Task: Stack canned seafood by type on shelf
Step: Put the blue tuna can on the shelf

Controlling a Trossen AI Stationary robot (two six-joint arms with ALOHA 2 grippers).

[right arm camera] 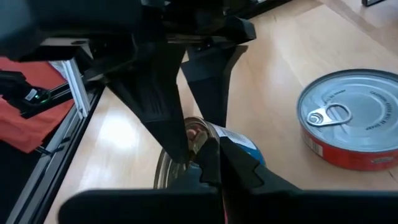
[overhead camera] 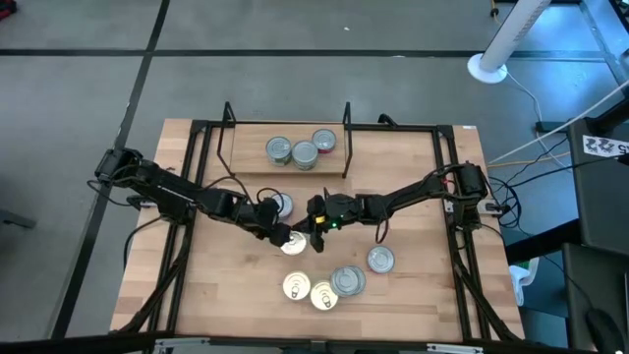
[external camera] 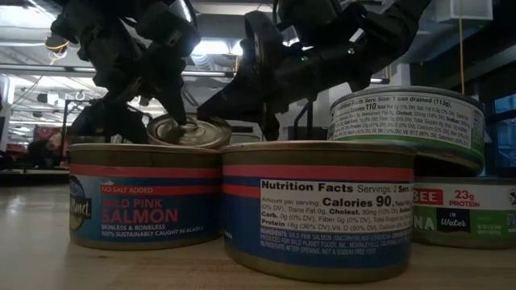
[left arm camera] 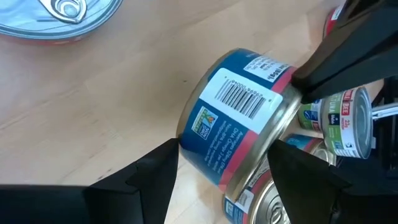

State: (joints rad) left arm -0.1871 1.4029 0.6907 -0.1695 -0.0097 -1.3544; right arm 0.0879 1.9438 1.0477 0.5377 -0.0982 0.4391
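A round can of seafood with a blue and red salmon label (left arm camera: 239, 124) sits tilted at the table's middle (overhead camera: 293, 244), its gold lid turned sideways. My left gripper (overhead camera: 282, 234) reaches in from the left and straddles it. My right gripper (right arm camera: 214, 155), shut, comes from the right and meets the same can (right arm camera: 239, 142). The shelf (overhead camera: 251, 162), a small wood board between two black uprights at the far side, carries three cans (overhead camera: 305, 153) standing on their bases. My left gripper has the can between its two fingers, slanting down from the table's left. One finger (left arm camera: 155, 177) is at the labelled wall near the base (left arm camera: 189, 146), the other (left arm camera: 298, 168) at the lid's rim (left arm camera: 273, 134). The can is tilted; its underside is hidden. My right gripper touches the can with its shut fingertips (left arm camera: 323, 65) at the upper rim beside the lid (left arm camera: 292, 90). It comes nearly level from the table's right. The fingers are closed on nothing.
A red-sided can with a silver pull-tab lid (overhead camera: 282, 205) stands just beyond the grippers. Several more cans (overhead camera: 334, 283) stand near the front edge, two of them stacked (external camera: 407, 121). Black frame rails (overhead camera: 187, 197) run along both sides of the table.
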